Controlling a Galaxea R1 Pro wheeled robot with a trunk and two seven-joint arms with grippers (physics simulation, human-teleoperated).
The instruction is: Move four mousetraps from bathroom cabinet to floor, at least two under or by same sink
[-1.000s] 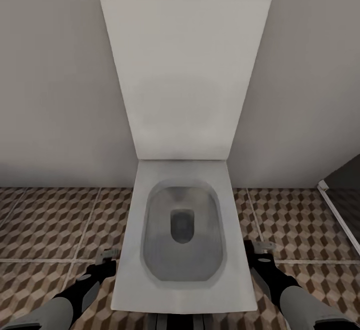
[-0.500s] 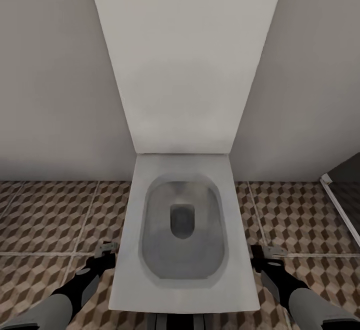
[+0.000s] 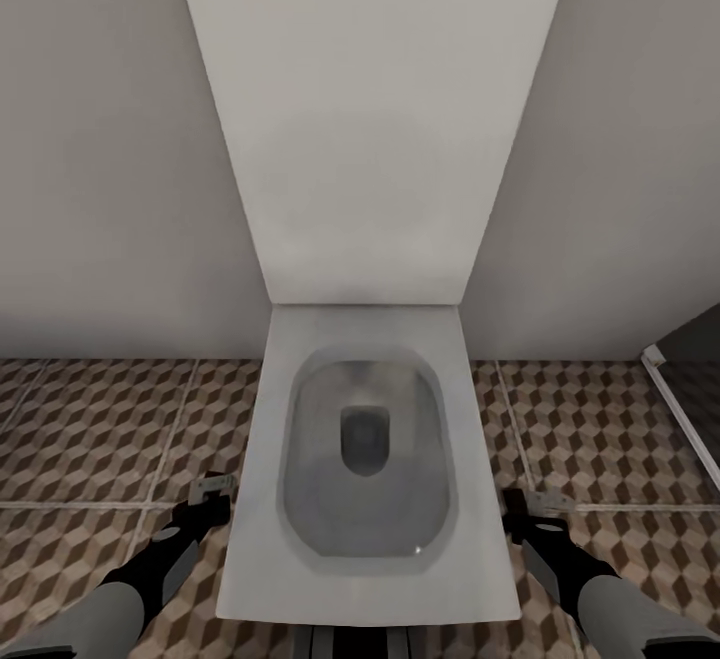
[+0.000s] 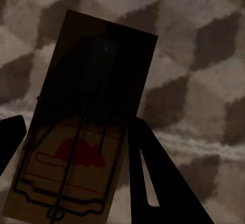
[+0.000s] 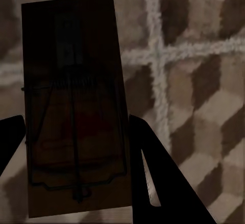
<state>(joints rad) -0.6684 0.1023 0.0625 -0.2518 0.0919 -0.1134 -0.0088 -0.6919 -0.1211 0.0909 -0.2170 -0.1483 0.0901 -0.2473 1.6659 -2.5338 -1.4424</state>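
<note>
Head view, centre: white toilet, lid up against the wall, bowl holding only a dark pool of water at its middle. Patterned bathroom floor either side.

Left gripper, lower left beside the bowl, fingers closed against a mousetrap: tan board, wire frame, red mouse-shaped mark printed on it, no legible writing.

Right gripper, lower right, likewise clamped on a second mousetrap, board very dark, wire bar visible, any print unreadable. Both traps are held above the tiles.
</note>
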